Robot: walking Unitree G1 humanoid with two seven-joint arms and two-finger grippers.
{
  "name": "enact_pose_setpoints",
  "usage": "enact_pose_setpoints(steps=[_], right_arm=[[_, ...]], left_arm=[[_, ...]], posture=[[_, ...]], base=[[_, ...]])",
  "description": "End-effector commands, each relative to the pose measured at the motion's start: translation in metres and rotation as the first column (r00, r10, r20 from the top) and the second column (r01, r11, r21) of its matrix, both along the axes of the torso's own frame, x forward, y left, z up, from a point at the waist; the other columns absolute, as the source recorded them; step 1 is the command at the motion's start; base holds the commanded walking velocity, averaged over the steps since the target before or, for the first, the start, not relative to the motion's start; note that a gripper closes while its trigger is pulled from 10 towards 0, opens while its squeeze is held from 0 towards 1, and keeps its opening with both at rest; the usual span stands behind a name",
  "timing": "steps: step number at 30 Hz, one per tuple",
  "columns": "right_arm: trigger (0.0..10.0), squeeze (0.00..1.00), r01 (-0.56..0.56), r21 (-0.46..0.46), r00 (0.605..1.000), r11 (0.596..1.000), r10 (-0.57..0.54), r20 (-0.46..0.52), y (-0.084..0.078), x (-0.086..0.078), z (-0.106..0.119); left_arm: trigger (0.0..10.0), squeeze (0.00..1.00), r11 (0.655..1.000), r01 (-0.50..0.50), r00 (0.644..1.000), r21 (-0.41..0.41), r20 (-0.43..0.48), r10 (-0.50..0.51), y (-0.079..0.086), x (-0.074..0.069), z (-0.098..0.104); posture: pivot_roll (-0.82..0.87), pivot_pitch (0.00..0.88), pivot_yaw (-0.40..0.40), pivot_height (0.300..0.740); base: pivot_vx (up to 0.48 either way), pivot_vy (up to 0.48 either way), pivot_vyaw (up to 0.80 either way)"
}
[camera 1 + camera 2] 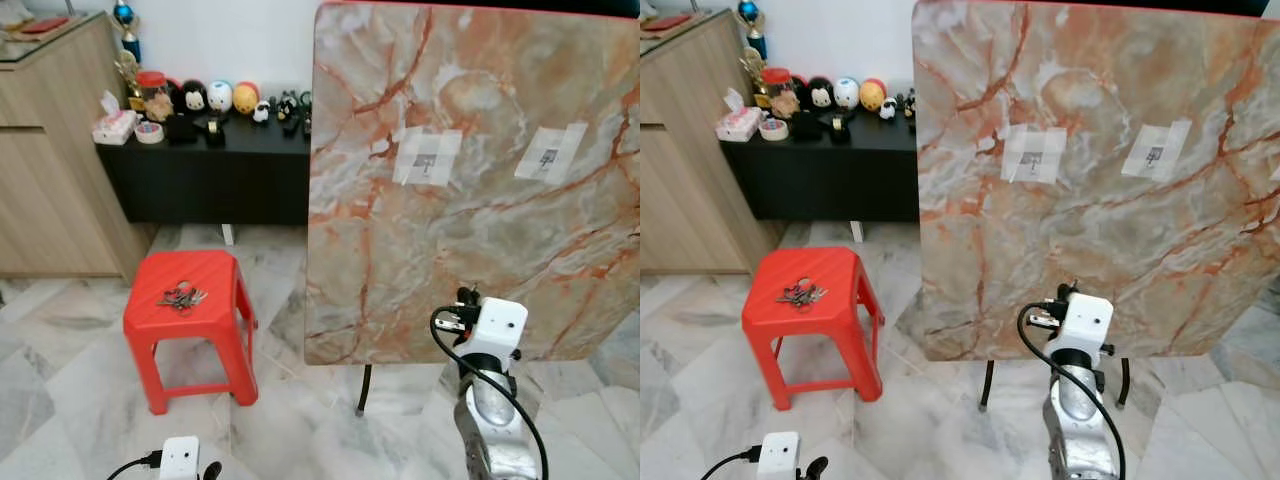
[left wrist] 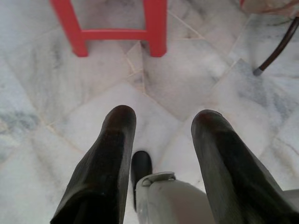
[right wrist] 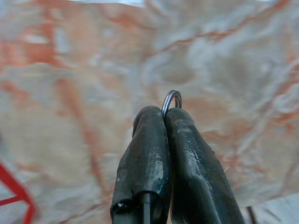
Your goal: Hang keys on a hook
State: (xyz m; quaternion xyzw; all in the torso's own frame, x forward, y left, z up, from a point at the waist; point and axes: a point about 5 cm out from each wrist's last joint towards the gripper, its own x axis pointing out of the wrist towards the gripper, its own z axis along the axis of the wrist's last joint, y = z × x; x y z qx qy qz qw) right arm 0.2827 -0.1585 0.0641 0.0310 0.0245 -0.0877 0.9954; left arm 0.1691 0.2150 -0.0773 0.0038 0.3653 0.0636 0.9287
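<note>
A bunch of keys [image 1: 181,297] lies on the seat of a red plastic stool [image 1: 215,275]. An upright marble board [image 1: 480,90] carries two small hooks under tape, one [image 1: 428,157] left of the other [image 1: 549,153]. My right arm [image 1: 493,400] is raised in front of the board's lower part. In the right wrist view my right gripper [image 3: 164,114] is shut on a thin metal loop [image 3: 172,99] that pokes out between the fingertips, facing the marble. My left gripper [image 2: 163,119] hangs low over the floor, open and empty, near the stool's legs [image 2: 155,28].
The board stands on thin dark legs [image 1: 362,390] on the marble floor. A black low cabinet [image 1: 200,170] with toys and a tissue box stands at the back. A wooden cupboard [image 1: 45,150] lines the left side.
</note>
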Motion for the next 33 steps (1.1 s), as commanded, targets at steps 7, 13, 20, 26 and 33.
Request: enact_pose_setpoints(steps=[7,13,20,26,33], right_arm=[[10.0,0.0,-0.002,0.002,1.0,1.0,0.002,0.016,-0.0007,0.0017,0.0026],[10.0,0.0,-0.019,0.0,1.0,1.0,0.019,0.015,0.0012,0.0025,0.0029],[10.0,0.0,-0.031,-0.004,0.999,1.0,0.031,0.014,0.0023,0.0027,0.0026],[10.0,0.0,-0.043,-0.005,0.999,0.999,0.043,0.014,0.0046,0.0026,0.0023],[10.0,0.0,-0.052,-0.003,0.999,0.999,0.052,0.014,0.0061,0.0023,0.0021]], left_arm=[[10.0,0.0,1.0,-0.013,0.999,0.011,-0.034,0.013,0.0038,-0.0052,-0.0027],[10.0,0.0,0.999,-0.034,0.999,0.003,-0.029,0.034,0.0072,-0.0064,-0.0023],[10.0,0.0,0.999,-0.037,0.999,-0.003,-0.032,0.037,0.0062,-0.0071,-0.0029],[10.0,0.0,0.999,-0.031,0.999,-0.008,-0.032,0.031,0.0037,-0.0067,-0.0032],[10.0,0.0,1.0,-0.022,0.999,-0.008,-0.033,0.022,0.0035,-0.007,-0.0034]], posture=[[0.03,0.0,-0.078,0.74],[0.04,0.0,-0.079,0.74],[0.04,0.0,-0.08,0.74],[0.03,0.0,-0.078,0.74],[0.04,0.0,-0.078,0.74]], base=[[0.0,0.0,0.0],[0.0,0.0,0.0],[0.19,0.0,0.0],[0.295,0.0,0.0],[0.302,0.0,0.0]])
